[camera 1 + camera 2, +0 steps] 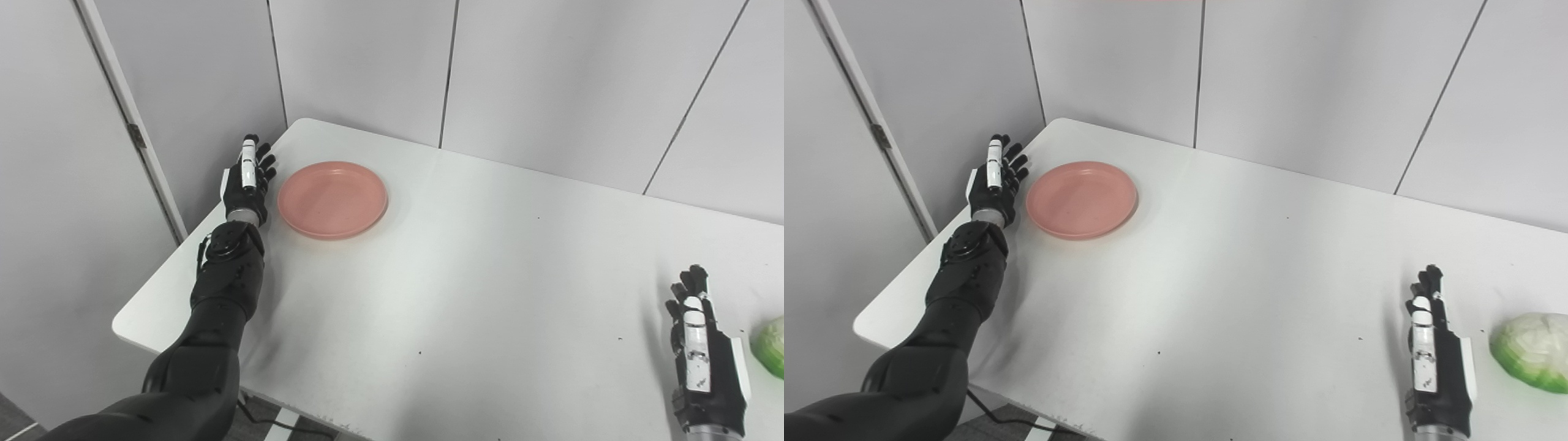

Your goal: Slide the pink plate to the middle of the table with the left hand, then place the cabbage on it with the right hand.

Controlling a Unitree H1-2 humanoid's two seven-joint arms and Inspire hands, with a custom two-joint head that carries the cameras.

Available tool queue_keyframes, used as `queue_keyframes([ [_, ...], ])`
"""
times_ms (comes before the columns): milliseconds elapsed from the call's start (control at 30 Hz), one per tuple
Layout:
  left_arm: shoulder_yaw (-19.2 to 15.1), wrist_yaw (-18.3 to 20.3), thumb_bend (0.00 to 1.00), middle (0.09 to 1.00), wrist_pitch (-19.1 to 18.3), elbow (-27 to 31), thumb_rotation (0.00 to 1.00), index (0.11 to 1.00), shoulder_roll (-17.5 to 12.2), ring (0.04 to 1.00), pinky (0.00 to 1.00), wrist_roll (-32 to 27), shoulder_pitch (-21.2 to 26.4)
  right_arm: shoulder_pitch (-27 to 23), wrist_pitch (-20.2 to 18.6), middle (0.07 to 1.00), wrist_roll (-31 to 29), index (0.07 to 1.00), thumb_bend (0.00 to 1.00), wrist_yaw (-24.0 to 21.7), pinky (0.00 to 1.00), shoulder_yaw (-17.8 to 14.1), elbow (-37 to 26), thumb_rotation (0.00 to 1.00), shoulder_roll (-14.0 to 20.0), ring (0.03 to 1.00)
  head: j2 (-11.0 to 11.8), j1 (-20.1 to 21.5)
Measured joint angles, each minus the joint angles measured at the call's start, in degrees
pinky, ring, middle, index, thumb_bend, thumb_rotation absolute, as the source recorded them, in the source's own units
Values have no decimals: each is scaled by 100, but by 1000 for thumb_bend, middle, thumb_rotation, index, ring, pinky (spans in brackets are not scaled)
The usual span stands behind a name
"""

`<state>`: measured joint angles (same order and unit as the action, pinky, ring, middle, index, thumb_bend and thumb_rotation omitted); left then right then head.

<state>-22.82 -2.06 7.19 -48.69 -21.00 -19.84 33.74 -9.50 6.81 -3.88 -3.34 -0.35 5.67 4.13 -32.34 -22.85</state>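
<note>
In the left eye view, the round pink plastic plate (332,199) sits at the white counter's (465,282) far left corner; the black left hand (247,181), fingers spread and empty, stands just beside its left rim, so a push goes rightward. In the right eye view, the empty, straight-fingered right hand (1436,358) rests just left of the pale green cabbage (1532,350).

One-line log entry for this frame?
left hand: open, beside round pink plate | right hand: open, idle | green cabbage: table's right | plate: not yet centred
</note>
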Motion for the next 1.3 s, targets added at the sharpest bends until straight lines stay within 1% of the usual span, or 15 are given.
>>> queue_keyframes([
  [200, 164, 124, 363, 912, 279, -198, 1000, 911, 66, 916, 923, 19, 30, 6, -8, 1000, 20, 1000, 54, 2, 1000, 8, -16, 1000, -2, 998, -26, 17],
  [300, 193, 153, 369, 914, 336, -249, 1000, 912, 92, 921, 918, 18, 51, 6, -10, 1000, 4, 1000, 66, 1, 1000, 8, -14, 1000, -2, 999, -44, 44],
  [600, 276, 240, 378, 911, 351, -285, 1000, 905, 112, 918, 910, 20, 55, 6, -40, 1000, 66, 1000, 66, 7, 1000, 25, -16, 1000, 0, 998, -70, 97],
  [700, 277, 349, 374, 908, 351, -281, 1000, 901, 154, 914, 907, -6, 55, 9, -64, 1000, 133, 1000, 70, 10, 1000, 29, -27, 1000, -1, 999, -79, 114],
  [833, 272, 544, 380, 902, 350, -276, 1000, 900, 227, 892, 877, -60, 57, 11, -111, 1000, 109, 1000, 71, 9, 1000, 14, -33, 1000, -9, 1000, -97, 132],
  [1033, 327, 727, 382, 907, 335, -207, 1000, 899, 364, 903, 879, -63, 53, 9, -136, 1000, 47, 1000, 68, 12, 1000, -20, -27, 1000, -50, 990, -132, 193],
  [1167, 416, 727, 377, 891, 324, -153, 1000, 886, 461, 883, 866, -9, 53, 7, -136, 997, 66, 1000, 89, 26, 1000, -20, -3, 1000, -57, 982, -158, 229],
  [1300, 490, 702, 377, 888, 253, -53, 1000, 880, 551, 884, 856, 3, 53, 17, -136, 985, 185, 999, 91, 84, 1000, -7, -41, 1000, -63, 975, -193, 298],
])
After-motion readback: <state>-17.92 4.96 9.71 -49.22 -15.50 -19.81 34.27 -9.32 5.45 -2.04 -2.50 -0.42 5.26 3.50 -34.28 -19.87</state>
